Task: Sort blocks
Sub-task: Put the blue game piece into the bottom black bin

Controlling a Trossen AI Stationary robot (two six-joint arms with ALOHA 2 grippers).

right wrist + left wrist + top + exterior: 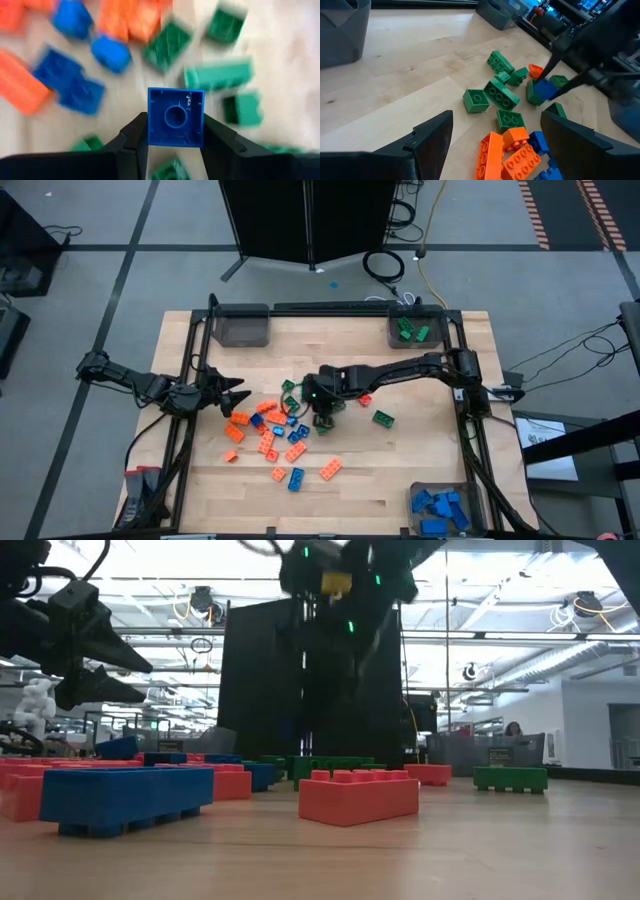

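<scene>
Orange, green and blue blocks lie scattered mid-table, resting on the wood. My right gripper hangs above the pile's right part, shut on a small square blue block, also seen in the left wrist view. My left gripper stands open at the pile's left edge, nothing between its fingers. In the low view an orange block and a blue block lie nearest the camera. My right gripper pinches the square blue block by two opposite side walls between its two fingers. The fingers slant down from the table's right side. The block's hollow underside faces the wrist camera. It hangs lifted clear above the green blocks below.
A grey bin stands at the far left, a bin with green blocks at the far right, a bin with blue blocks at the near right. A lone green block lies right of the pile. Bare wood lies along the near left.
</scene>
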